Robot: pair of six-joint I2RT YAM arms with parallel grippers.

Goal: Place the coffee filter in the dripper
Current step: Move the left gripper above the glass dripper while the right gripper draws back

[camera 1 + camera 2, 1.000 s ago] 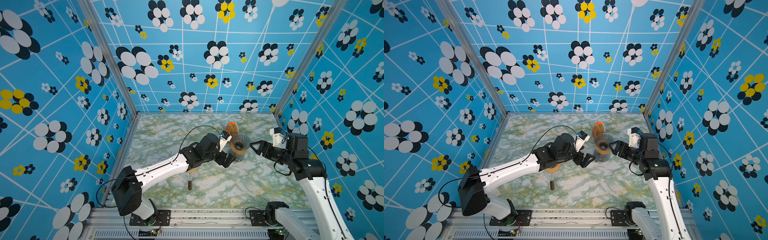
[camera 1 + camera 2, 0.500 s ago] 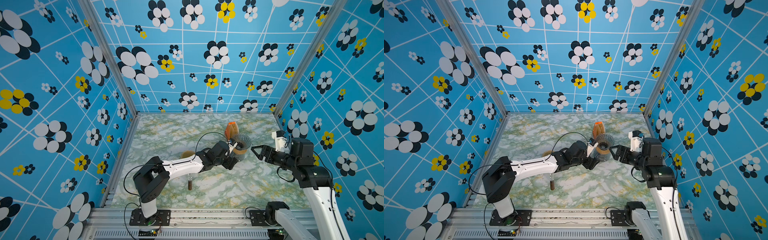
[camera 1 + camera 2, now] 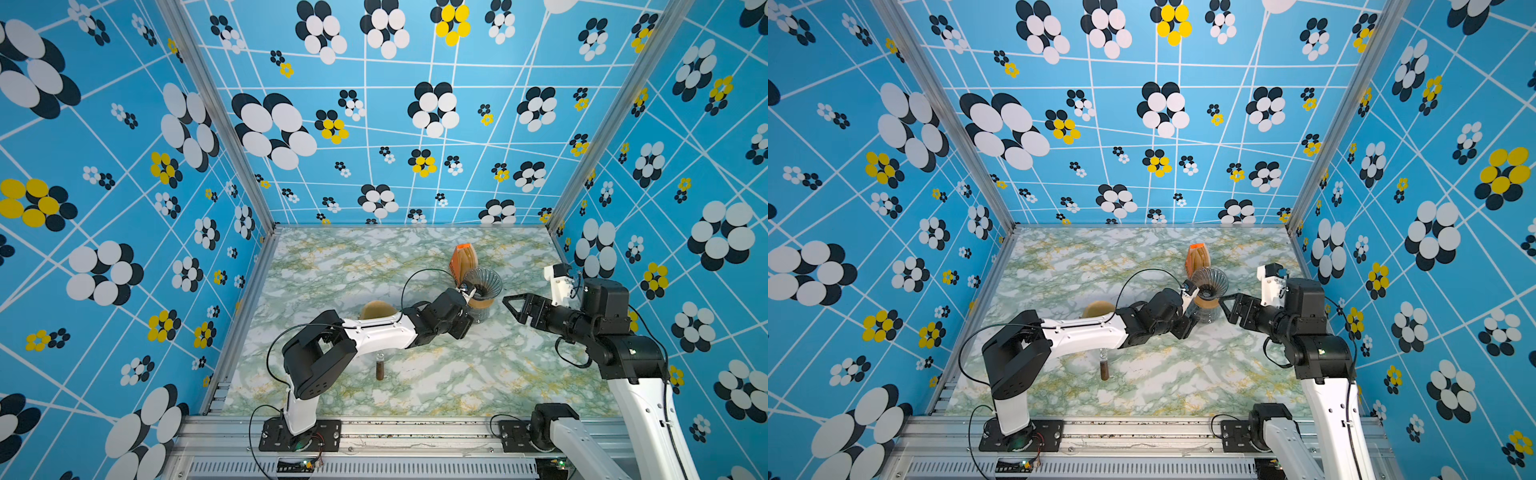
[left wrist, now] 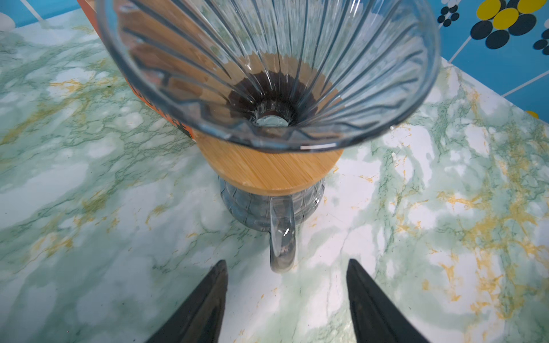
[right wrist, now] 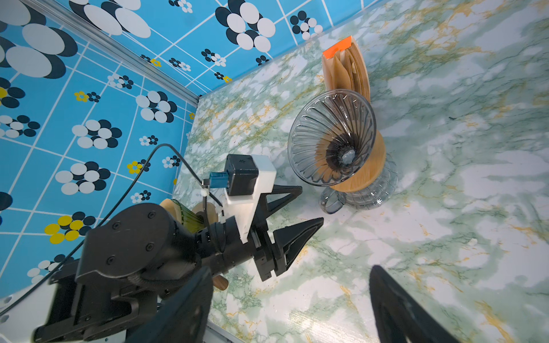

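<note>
well, flowered walls (image 3: 124, 166) enclose marbled tabletop (image 3: 332, 257) and dripper (image 3: 488, 280).

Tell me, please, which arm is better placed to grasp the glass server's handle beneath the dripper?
Left. The handle points at the left gripper and sits just ahead of the gap between its open jaws. The right gripper, also open, stands on the far side of the dripper, away from the handle.

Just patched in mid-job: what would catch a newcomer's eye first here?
The empty ribbed glass dripper stands right of centre on the marble table, an orange filter pack just behind it. Open grippers flank it: the left gripper just short of the cup handle, the right gripper to its right.
</note>
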